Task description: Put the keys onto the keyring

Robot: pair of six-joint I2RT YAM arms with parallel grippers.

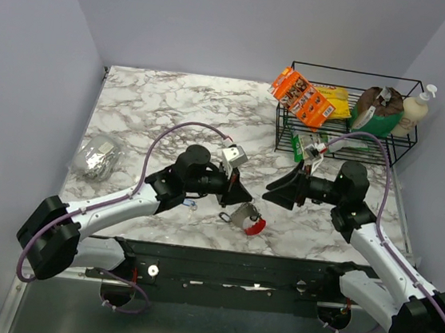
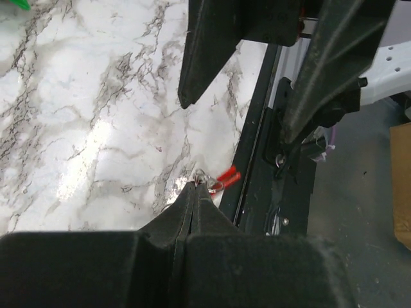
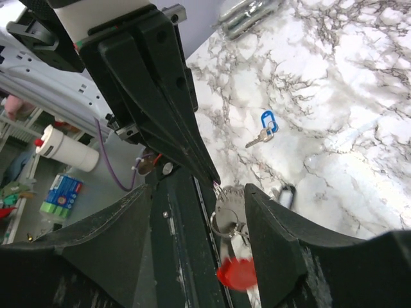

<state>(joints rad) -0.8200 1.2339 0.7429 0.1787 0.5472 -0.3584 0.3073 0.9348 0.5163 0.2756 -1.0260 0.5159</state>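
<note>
left gripper [image 2: 195, 190] pressed shut, pinching the keyring [image 3: 228, 217] by its wire loop at the near edge of the table [image 1: 165, 104], red end hanging down; right gripper [image 1: 271, 194] spread, fingers short of the keyring; blue-headed key [image 3: 267, 120] lies loose on the marble nearby

Keyring [image 3: 230, 210]: silver ring w/ red plastic end, by the table [image 1: 173, 105] near edge (red end nearest the edge). Blue-headed key [image 3: 267, 122], 1 small metal blade, lies flat, apart to its left.
</note>
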